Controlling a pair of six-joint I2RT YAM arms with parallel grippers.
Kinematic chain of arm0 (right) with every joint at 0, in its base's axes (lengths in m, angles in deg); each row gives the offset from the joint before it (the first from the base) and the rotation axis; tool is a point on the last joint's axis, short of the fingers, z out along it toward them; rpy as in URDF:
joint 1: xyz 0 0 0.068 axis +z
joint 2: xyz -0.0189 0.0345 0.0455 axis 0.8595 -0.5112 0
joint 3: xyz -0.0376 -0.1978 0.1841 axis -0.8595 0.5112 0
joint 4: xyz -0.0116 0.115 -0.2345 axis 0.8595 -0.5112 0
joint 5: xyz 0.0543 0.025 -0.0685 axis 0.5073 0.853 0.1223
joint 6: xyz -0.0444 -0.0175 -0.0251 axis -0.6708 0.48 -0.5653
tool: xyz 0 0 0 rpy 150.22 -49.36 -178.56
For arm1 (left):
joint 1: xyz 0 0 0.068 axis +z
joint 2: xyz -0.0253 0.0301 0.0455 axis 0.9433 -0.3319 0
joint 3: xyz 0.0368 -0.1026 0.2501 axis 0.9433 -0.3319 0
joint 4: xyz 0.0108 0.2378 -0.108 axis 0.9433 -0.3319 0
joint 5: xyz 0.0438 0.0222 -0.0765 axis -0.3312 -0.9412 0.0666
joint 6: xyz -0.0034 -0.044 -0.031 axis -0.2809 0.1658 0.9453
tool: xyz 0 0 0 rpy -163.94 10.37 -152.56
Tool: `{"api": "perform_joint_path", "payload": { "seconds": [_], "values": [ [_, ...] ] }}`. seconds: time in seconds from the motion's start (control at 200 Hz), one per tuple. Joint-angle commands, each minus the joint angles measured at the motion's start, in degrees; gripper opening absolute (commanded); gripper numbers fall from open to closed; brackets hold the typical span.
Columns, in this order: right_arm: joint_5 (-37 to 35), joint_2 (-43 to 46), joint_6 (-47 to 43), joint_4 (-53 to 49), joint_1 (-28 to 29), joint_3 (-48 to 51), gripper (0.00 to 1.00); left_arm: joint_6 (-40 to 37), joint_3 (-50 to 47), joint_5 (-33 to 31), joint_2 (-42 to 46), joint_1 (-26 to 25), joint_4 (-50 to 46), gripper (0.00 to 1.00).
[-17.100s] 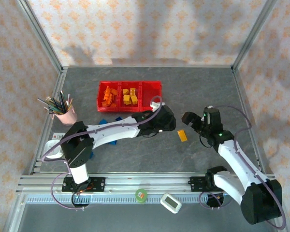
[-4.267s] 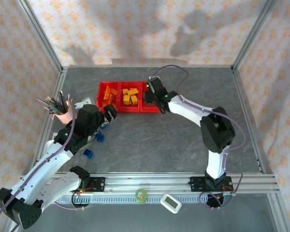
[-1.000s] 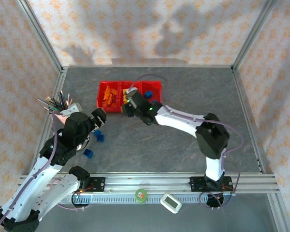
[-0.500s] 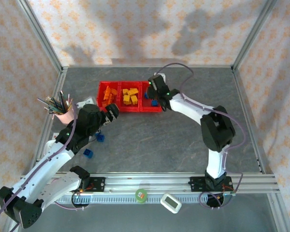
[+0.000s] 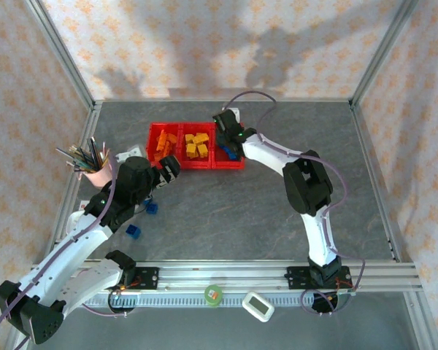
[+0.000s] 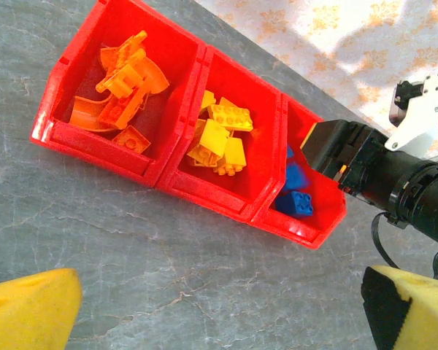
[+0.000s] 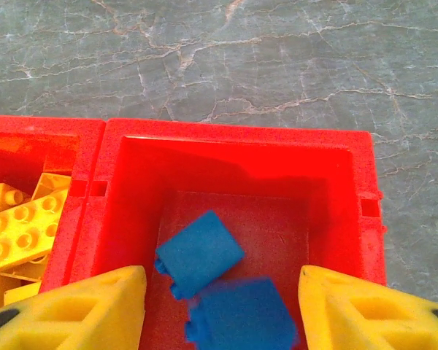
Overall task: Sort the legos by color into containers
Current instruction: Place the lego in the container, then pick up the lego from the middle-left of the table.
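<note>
Right fingers (image 7: 84, 302) stand apart above the rightmost red bin (image 7: 237, 138); a second ago they hovered left of it, nearer the front. Between and below them a blurred blue brick (image 7: 241, 317) appears freshly released, beside a second blue brick (image 7: 199, 255). One more sorted, I judge. Left fingers (image 6: 29, 310) are spread, empty; three loose blue bricks (image 5: 152, 208) remain on the bench (image 5: 241, 219).

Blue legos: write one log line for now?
right tool: open above end bin | blue legos: inside | left tool: open, empty | loose blue bricks: on table
</note>
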Motion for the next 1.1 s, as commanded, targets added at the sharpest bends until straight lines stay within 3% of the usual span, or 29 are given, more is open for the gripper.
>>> {"api": "perform_joint_path", "payload": {
  "seconds": [0.0, 0.285, 0.546, 0.761, 1.096],
  "values": [
    [-0.1, 4.5, -1.0, -0.4, 0.0, 0.4, 0.6, -1.6, 0.7, -0.9, -0.2, 0.3, 1.5, 1.0],
    [4.8, 11.3, -1.3, 1.0, 2.4, 5.7, 0.67, -0.9, 1.5, -2.8, 0.6, 0.3, -0.8, 1.0],
    [9.0, 15.2, -1.1, 4.3, 11.3, 13.0, 0.74, 0.6, 1.8, -6.4, 5.7, 0.3, -8.4, 1.0],
    [11.6, 12.4, -2.4, 7.5, 19.6, 14.1, 0.79, 3.2, 2.9, -10.4, 10.6, 0.4, -16.6, 1.0],
    [17.7, 2.3, -11.1, 7.5, 27.4, 8.1, 0.84, 7.8, 4.2, -14.1, 16.4, 0.4, -25.8, 1.0]
  ]
}}
